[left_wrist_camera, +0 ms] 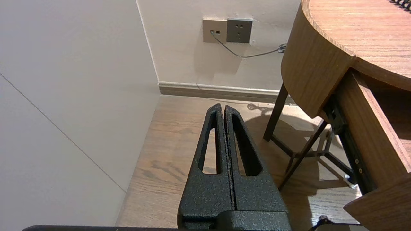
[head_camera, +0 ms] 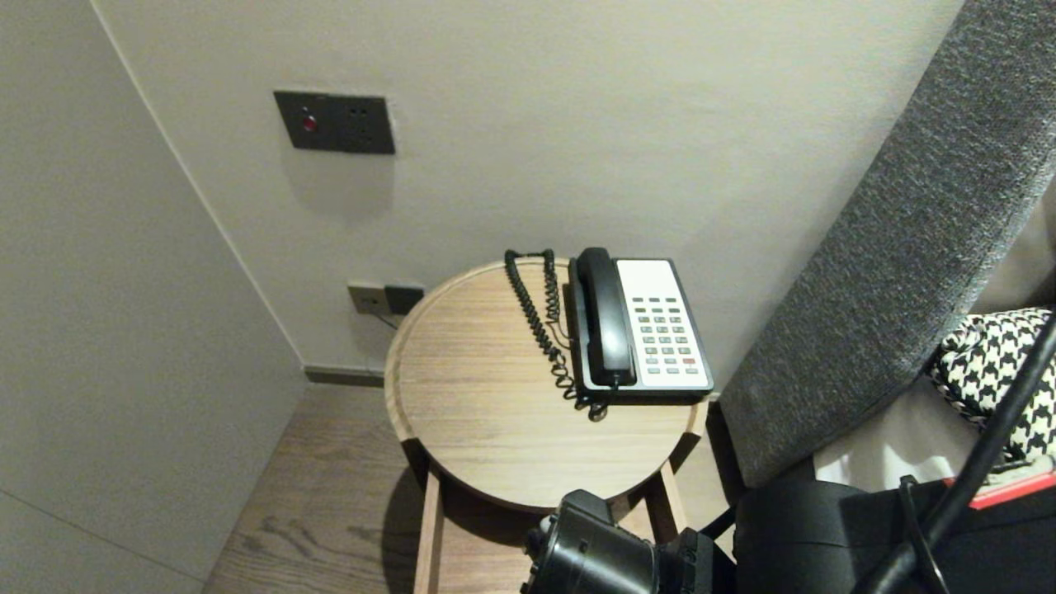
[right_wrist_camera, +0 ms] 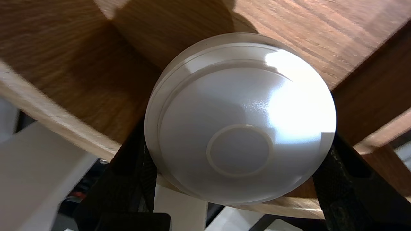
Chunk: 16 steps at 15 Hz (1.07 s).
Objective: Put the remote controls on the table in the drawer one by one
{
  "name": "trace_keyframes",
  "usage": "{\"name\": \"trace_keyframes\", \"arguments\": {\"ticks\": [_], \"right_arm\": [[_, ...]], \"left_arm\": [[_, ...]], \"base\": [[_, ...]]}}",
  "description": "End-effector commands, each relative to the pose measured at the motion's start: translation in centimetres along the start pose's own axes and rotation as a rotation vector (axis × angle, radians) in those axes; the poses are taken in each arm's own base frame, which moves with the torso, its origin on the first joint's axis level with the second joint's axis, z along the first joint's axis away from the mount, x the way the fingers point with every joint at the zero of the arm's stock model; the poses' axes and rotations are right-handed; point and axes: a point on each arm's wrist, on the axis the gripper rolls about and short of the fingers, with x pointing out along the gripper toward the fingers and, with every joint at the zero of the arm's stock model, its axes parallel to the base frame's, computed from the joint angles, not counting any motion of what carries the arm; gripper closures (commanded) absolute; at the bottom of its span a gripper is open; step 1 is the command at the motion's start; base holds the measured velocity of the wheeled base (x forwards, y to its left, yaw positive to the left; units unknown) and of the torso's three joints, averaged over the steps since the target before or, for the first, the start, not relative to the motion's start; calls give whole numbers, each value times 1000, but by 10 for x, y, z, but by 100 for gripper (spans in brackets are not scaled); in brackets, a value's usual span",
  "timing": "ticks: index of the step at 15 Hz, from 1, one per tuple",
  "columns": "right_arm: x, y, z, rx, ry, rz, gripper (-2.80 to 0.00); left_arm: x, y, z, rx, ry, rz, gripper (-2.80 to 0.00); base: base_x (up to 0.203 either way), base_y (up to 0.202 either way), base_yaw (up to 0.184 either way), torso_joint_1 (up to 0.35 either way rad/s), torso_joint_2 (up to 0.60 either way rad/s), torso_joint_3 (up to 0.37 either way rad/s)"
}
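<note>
The right gripper point(right_wrist_camera: 238, 154) clamps a glossy white round dish point(right_wrist_camera: 237, 106) by opposite rim edges, low against the round wooden side table point(head_camera: 470, 396); the dish is probably light, rigid, slippery and breakable, while the closed left gripper point(left_wrist_camera: 224, 112) hangs parked above the floor.

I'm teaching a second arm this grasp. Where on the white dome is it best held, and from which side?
By the rim, at two opposite points across its widest part, as the right tool holds the white dome, approaching from the face with the small ring. The glossy curved surface likely offers no purchase; the stepped rim gives an edge.
</note>
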Motion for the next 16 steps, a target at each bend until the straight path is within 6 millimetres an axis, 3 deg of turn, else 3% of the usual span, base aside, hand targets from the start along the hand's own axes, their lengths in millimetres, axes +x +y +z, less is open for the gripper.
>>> {"name": "trace_keyframes", "arguments": {"ticks": [1, 9, 16], "right_arm": [[2, 0, 2, -4, 9, 4, 0], [7, -1, 12, -39, 3, 142, 0], [22, -9, 22, 2, 13, 124, 0]], "left_arm": [[0, 0, 0, 0, -3, 1, 0], [0, 0, 0, 0, -2, 1, 0], [0, 0, 0, 0, -2, 1, 0]], "base": [[0, 0, 0, 0, 0, 0], [0, 0, 0, 0, 0, 0], [0, 0, 0, 0, 0, 0]]}}
